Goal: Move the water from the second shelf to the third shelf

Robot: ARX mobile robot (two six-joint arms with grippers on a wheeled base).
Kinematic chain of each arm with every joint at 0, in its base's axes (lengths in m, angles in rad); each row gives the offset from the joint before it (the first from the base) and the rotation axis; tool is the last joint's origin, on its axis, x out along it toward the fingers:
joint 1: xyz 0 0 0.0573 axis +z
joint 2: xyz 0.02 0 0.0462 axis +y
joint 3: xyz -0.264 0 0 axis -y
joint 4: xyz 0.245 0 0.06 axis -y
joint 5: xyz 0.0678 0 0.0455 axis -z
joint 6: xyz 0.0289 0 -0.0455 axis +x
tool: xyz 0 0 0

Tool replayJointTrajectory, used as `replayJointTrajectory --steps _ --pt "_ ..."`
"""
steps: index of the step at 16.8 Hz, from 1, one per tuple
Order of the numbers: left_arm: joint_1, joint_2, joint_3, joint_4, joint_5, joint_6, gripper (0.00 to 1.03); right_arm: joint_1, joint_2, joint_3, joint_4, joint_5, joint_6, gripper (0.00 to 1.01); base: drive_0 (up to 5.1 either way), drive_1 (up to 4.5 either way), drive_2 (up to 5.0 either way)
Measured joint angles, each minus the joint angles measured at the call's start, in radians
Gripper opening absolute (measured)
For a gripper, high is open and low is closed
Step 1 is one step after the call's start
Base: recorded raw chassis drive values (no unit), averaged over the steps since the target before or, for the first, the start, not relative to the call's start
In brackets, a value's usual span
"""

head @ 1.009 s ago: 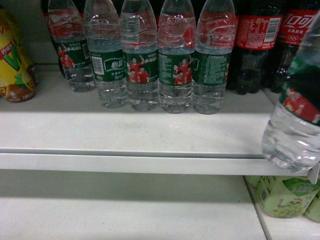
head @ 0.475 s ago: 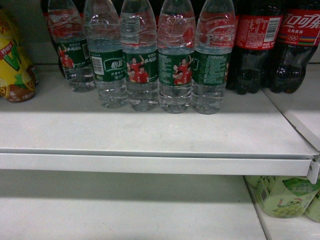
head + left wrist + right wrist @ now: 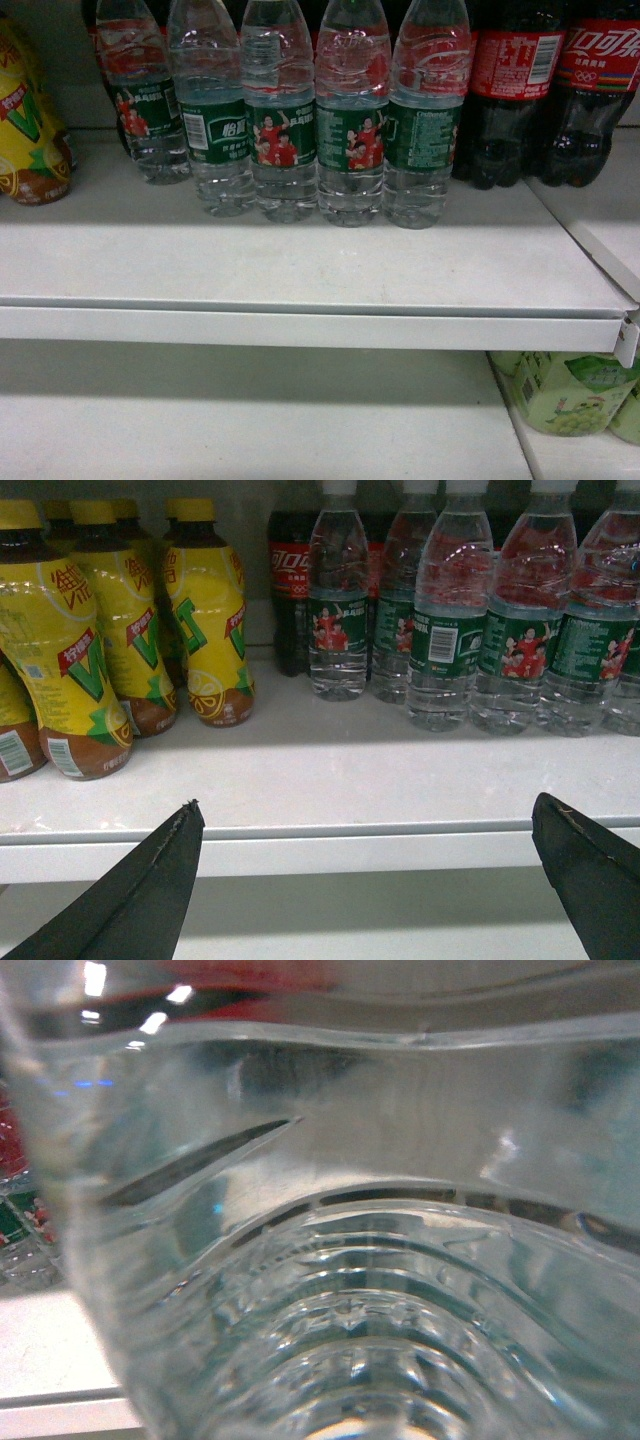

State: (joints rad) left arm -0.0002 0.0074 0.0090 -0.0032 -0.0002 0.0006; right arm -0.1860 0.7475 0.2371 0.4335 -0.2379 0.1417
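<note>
right wrist view is filled by a clear ribbed water bottle [image 3: 330, 1260] pressed right up to the lens, so the right gripper looks to be holding it, though its fingers aren't visible and the grip can't be confirmed. the held bottle is out of the head view. left gripper [image 3: 370, 880] is wide apart and empty, just in front of the shelf edge [image 3: 330, 845], with the row of water bottles [image 3: 445, 620] beyond it and to its right, and the yellow tea bottles [image 3: 205, 610] beyond on its left. likely step: carry the bottle to the third shelf. keep it upright, clear the shelf lip, and set it down flat before letting go. which shelf is the target can't be told. the lower shelf [image 3: 250, 420] is cut off, and green drink bottles [image 3: 560, 395] are only partly seen.
</note>
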Motion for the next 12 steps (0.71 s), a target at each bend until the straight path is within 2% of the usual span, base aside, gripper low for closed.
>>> replayJointTrajectory --steps 1,2,5,12 --pt "0.000 0.000 0.000 0.000 0.000 0.000 0.98 -0.042 -0.091 -0.009 -0.041 -0.031 0.010 0.41 0.0 0.00 0.0" --pt "0.000 0.000 0.000 0.000 0.000 0.000 0.98 -0.053 -0.164 -0.011 -0.077 -0.093 0.011 0.41 0.0 0.00 0.0" --pt "0.000 0.000 0.000 0.000 0.000 0.000 0.98 -0.069 -0.187 -0.021 -0.095 -0.095 0.012 0.41 0.0 0.00 0.0" --pt "0.000 0.000 0.000 0.000 0.000 0.000 0.98 -0.069 -0.187 -0.021 -0.089 -0.095 0.012 0.41 0.0 0.00 0.0"
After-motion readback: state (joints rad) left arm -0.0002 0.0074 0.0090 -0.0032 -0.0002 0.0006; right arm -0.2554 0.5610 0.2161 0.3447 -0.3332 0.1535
